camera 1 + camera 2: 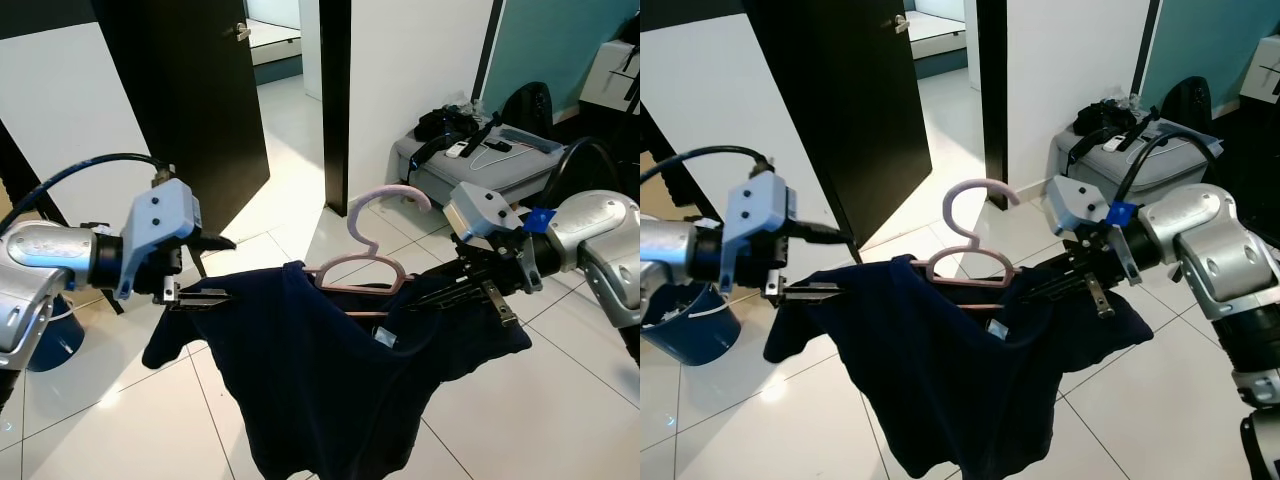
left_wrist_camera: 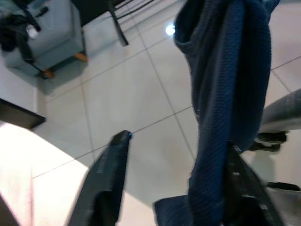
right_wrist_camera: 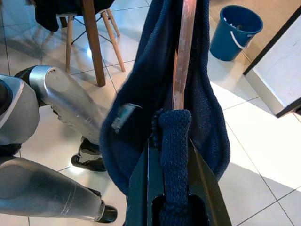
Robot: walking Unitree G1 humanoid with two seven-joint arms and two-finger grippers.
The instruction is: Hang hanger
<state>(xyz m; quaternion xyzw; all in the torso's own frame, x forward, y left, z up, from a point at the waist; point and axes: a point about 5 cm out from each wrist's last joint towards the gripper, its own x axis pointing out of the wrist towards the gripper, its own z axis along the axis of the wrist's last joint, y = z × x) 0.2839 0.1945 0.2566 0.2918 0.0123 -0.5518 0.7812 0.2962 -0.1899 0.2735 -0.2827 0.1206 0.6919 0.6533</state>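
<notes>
Both arms reach forward at chest height, spreading a navy garment [image 1: 330,380] between them above the tiled floor [image 1: 120,420]. The pink hanger [image 1: 365,262] sits in its neck. The right hand [image 3: 171,155] is clenched on the cloth; the left hand [image 2: 174,174], fingers apart, has cloth draped over one finger.

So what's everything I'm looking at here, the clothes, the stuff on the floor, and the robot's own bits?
garment: one, dark navy, draped on the hanger between the two hands
hanger: one, pink, hook up, held mid-air inside the garment
door: one, dark, ajar, behind the left arm
bucket: one, blue, on the floor to the robot's left
box: one, grey, by the far wall, dark items piled on top
floor: white glossy tiles
left hand: one, black fingers, apart, the garment's left end draped over one
right hand: one, black fingers, shut on the garment's right end
</notes>
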